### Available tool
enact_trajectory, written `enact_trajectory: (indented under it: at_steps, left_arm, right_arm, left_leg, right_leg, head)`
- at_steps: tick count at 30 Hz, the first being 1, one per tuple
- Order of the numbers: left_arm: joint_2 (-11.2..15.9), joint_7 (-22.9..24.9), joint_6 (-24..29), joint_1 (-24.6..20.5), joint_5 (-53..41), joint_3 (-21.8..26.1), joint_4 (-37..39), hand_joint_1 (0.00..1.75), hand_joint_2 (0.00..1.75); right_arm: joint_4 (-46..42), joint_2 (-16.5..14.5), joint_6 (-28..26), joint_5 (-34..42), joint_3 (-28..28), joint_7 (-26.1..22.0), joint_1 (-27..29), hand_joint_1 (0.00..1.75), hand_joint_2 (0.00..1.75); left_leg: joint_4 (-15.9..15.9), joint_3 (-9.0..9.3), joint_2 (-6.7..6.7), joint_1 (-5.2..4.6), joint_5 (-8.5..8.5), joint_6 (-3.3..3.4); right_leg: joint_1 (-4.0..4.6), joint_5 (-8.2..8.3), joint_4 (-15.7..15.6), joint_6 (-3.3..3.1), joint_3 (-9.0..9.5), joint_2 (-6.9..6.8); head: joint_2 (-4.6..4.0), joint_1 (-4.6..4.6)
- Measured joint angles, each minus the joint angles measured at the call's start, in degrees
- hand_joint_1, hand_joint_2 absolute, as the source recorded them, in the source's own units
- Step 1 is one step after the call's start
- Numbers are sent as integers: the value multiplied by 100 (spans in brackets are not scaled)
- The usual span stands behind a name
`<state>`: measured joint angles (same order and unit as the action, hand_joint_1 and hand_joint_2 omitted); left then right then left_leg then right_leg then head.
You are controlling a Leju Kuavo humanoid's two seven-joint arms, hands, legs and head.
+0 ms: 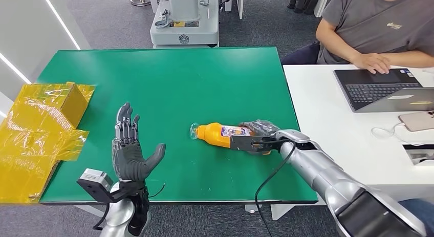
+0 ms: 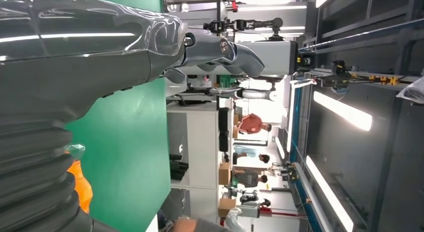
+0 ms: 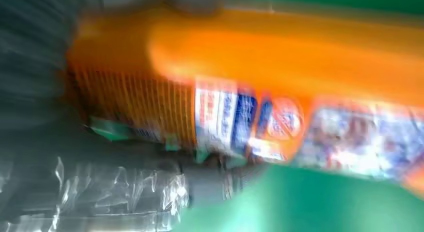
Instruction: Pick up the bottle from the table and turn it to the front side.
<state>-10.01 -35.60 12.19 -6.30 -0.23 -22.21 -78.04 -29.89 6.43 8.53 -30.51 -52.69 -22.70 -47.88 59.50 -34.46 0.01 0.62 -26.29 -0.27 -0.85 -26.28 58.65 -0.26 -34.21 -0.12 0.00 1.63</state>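
**Right robot hand on the lying orange bottle**

Nearest, at the front edge of the green table (image 1: 153, 73), the left robot hand (image 1: 130, 152) stands upright with its fingers spread apart and nothing in it. Just beyond and to the right, the right robot hand (image 1: 258, 137) is wrapped around the base end of one orange bottle (image 1: 217, 133), which lies on its side on the green surface. The bottle has a clear cap pointing toward the left robot hand and a white, blue and red label around its body; the right wrist view shows it blurred. At the table's left edge sits one cardboard box wrapped in yellow film (image 1: 38, 129). On the white table (image 1: 327, 114) to the right are one open laptop (image 1: 381, 88) and one phone (image 1: 417, 121). Farthest, one person (image 1: 376, 27) sits with a hand at the laptop.
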Motion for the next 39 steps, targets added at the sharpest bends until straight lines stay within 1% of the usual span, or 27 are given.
enact_trajectory:
  at_steps: [2, 6, 10, 16, 19, 22, 24, 30, 31, 32, 35, 36, 39]
  left_arm:
    - [1, -16, 41, 26, 7, 0, 3, 0, 175]
    - [0, -39, 81, 59, 10, 0, 2, 0, 175]
    - [0, -62, 117, 96, 10, 0, 1, 0, 175]
    - [-1, -73, 152, 92, 16, 0, 1, 0, 175]
    - [-4, -70, 161, 85, 32, 0, 1, 0, 175]
    - [-14, 26, 126, 48, 216, 1, 2, 0, 175]
    - [-20, 104, 91, -4, 339, 2, 4, 0, 175]
    - [-30, 148, -1, -83, 481, 2, 5, 0, 175]
    - [-30, 172, -142, -97, 602, 2, 6, 0, 175]
    - [-30, 211, -394, -125, 785, -3, 9, 0, 175]
    - [-31, 360, -1252, -307, 1228, -43, 42, 0, 175]
    - [-32, 393, -1384, -374, 1271, -57, 57, 0, 175]
    - [-36, 437, -1508, -507, 1310, -80, 106, 0, 175]
  right_arm:
    - [-127, -28, -539, 17, 81, -90, 131, 175, 175]
    - [-427, -100, -1093, 62, 258, -182, 368, 175, 175]
    - [-995, -192, -1965, 123, 655, -329, 720, 175, 175]
    - [-1947, -278, -2874, 51, 1178, -489, 1237, 175, 175]
    - [-2262, -316, -3127, 24, 1361, -577, 1418, 175, 175]
    - [-2661, -379, -3714, -47, 1521, -802, 1711, 175, 175]
    - [-2992, -429, -4018, -130, 1576, -845, 1925, 175, 175]
    - [-3520, -460, -4161, -276, 1618, -832, 2241, 175, 175]
    - [-3580, -460, -4200, -332, 1621, -889, 2270, 175, 175]
    - [-3648, -460, -4200, -382, 1622, -974, 2305, 175, 175]
    - [-3841, -460, -3978, -446, 1606, -1200, 2440, 175, 175]
    - [-3884, -460, -3928, -464, 1598, -1233, 2485, 175, 175]
    - [-3964, -456, -3763, -479, 1581, -1262, 2571, 175, 175]
  left_leg:
    - [-1, -2, 0, 0, 0, 0]
    - [-1, -5, -3, 1, 0, 0]
    - [-4, -10, -6, 1, 0, 0]
    - [-4, -14, -8, 0, 0, 0]
    - [-3, -14, -6, 0, 0, 0]
    - [-3, -15, -11, 0, 0, 0]
    - [-4, -14, -9, 0, 0, 0]
    - [-4, -14, -4, 0, 0, 0]
    - [-4, -14, -3, 0, 0, 0]
    - [-4, -14, -3, 0, 0, 0]
    - [-4, -15, -5, 0, 0, 0]
    - [-4, -15, -4, 0, 0, 0]
    - [-3, -14, -1, 0, 0, 0]
  right_leg:
    - [0, 0, 1, 0, -2, 0]
    - [1, -1, 1, 0, -5, -3]
    - [1, -2, 1, 0, -9, -5]
    - [1, -3, 0, 1, -11, -8]
    - [1, -3, -1, 1, -11, -7]
    - [1, -3, -1, 1, -11, -14]
    - [1, -3, -1, 1, -12, -10]
    - [1, -3, -1, 1, -16, -4]
    - [1, -3, -1, 1, -17, -4]
    - [1, -3, -1, 1, -17, -5]
    - [1, -2, -1, 1, -16, -6]
    - [1, -2, -1, 1, -16, -5]
    - [0, -2, -1, 0, -17, 0]
  head:
    - [0, 1]
    - [0, 2]
    - [0, 2]
    - [0, 1]
    - [0, 1]
    - [0, 0]
    - [0, 1]
    - [1, 2]
    - [1, 1]
    - [1, 1]
    - [0, 1]
    - [0, 1]
    - [0, 2]
